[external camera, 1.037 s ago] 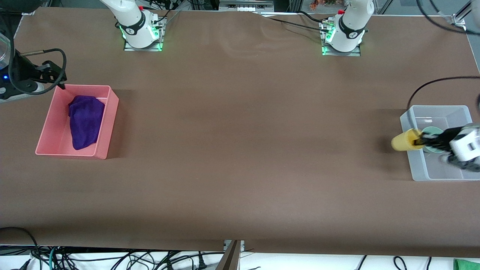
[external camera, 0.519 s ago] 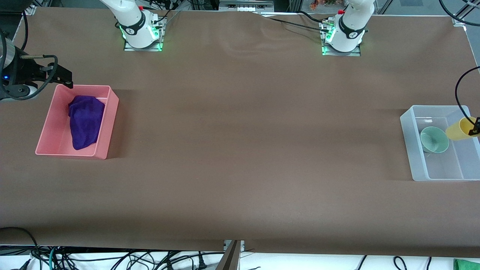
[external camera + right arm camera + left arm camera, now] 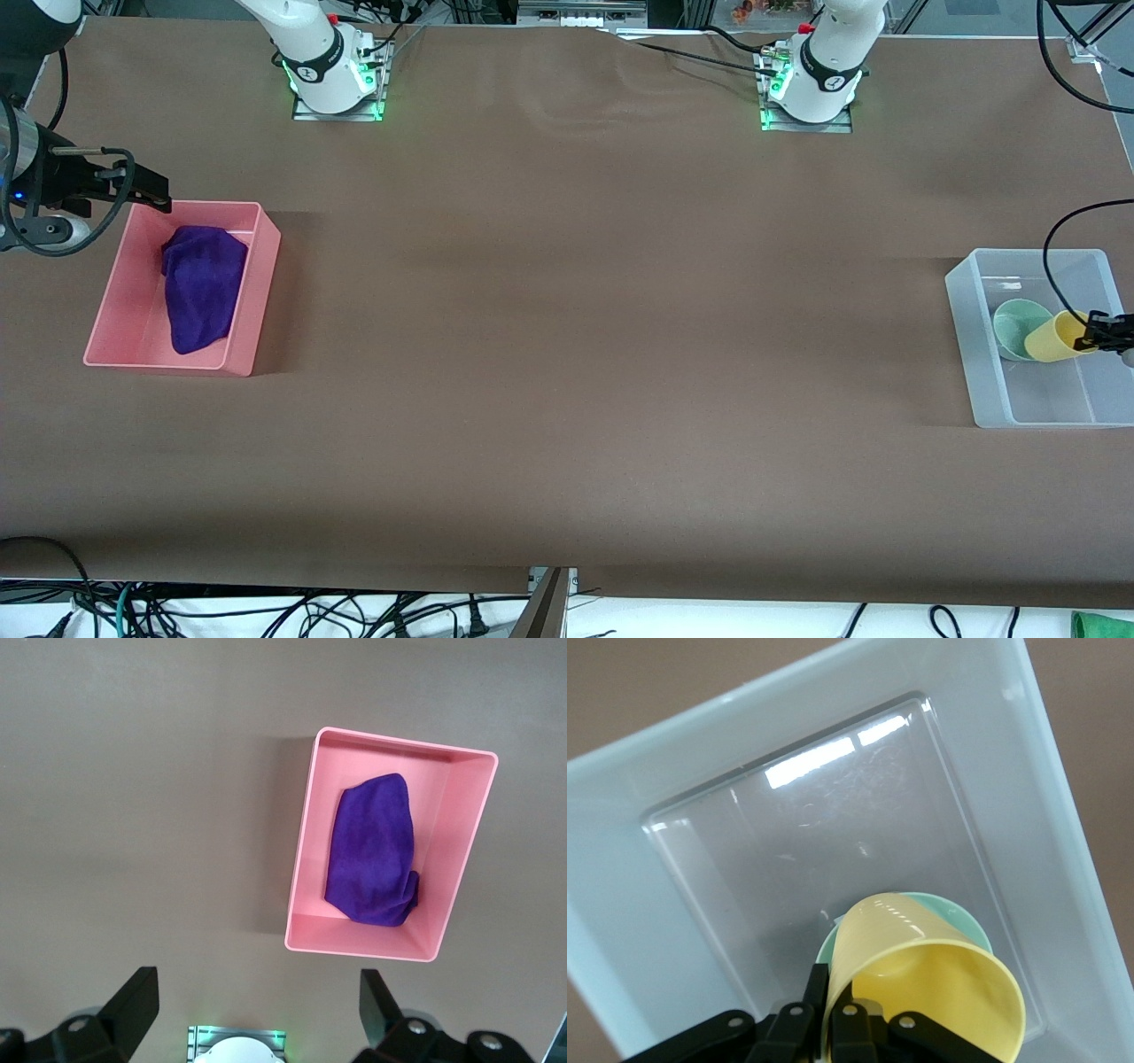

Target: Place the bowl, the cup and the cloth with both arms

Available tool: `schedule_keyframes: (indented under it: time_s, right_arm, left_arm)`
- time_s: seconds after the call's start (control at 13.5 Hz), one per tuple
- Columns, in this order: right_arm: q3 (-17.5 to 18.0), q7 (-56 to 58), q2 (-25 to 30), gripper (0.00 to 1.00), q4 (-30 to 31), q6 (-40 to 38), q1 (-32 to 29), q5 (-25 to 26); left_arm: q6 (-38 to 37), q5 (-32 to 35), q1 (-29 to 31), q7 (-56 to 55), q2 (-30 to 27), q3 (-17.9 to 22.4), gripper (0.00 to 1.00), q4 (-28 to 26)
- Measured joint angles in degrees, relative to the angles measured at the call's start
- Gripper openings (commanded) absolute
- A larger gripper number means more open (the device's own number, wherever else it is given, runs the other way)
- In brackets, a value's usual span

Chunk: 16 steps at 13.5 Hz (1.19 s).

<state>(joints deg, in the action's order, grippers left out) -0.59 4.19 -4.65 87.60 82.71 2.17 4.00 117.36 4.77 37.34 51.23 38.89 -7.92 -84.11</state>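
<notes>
The yellow cup (image 3: 1050,338) is tilted, pinched at its rim by my left gripper (image 3: 1097,333), inside the clear bin (image 3: 974,372) at the left arm's end of the table. It hangs just over the mint-green bowl (image 3: 1008,326) on the bin's floor. In the left wrist view the fingers (image 3: 818,1003) clamp the cup's wall (image 3: 930,983), and the bowl's rim (image 3: 963,914) shows under it. The purple cloth (image 3: 202,288) lies in the pink bin (image 3: 257,292). My right gripper (image 3: 155,193) is open and empty above that bin's corner; its wrist view shows the cloth (image 3: 372,850) below.
The two arm bases (image 3: 335,75) (image 3: 811,84) stand at the table's edge farthest from the front camera. The brown table top (image 3: 576,310) stretches between the bins. Cables hang past the table's edge nearest the front camera.
My left gripper carried the cup from the clear bin's inner wall across the bin, then down over the bowl. My right gripper barely moved, still open.
</notes>
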Motion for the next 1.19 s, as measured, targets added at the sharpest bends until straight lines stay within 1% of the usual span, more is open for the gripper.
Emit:
schedule_keyframes:
  time_s: [0.22, 0.37, 0.52, 0.74, 0.96, 1.19]
  right_arm:
    - [0.0, 0.0, -0.9, 1.0, -0.7, 0.2, 0.0, 0.0]
    - [0.0, 0.0, -1.1, 1.0, -0.8, 0.3, 0.0, 0.0]
    - [0.0, 0.0, -1.1, 1.0, -0.8, 0.3, 0.0, 0.0]
    - [-0.1, 0.0, -1.1, 1.0, -0.8, 0.3, 0.0, 0.0]
    - [-0.2, 0.0, -1.1, 1.0, -0.9, 0.3, 0.0, 0.0]
    - [-0.3, 0.0, -1.1, 1.0, -0.9, 0.3, 0.0, 0.0]
  left_arm:
    - [-0.1, -0.3, 0.0, 0.7, 0.2, -0.5, 1.0, 0.3]
    - [-2.4, -0.4, -0.3, 0.1, -1.6, -2.1, 1.0, 1.0]
    - [-7.9, -0.4, -2.3, -3.8, -5.5, -3.2, 1.0, 1.7]
    - [-16.3, 0.2, -6.3, -9.6, -12.6, -3.4, 1.0, 1.9]
    - [-22.8, 0.3, -11.0, -19.1, -17.6, -4.3, 1.0, 2.1]
    - [-28.4, 0.3, -18.2, -34.7, -20.5, -6.4, 1.0, 2.9]
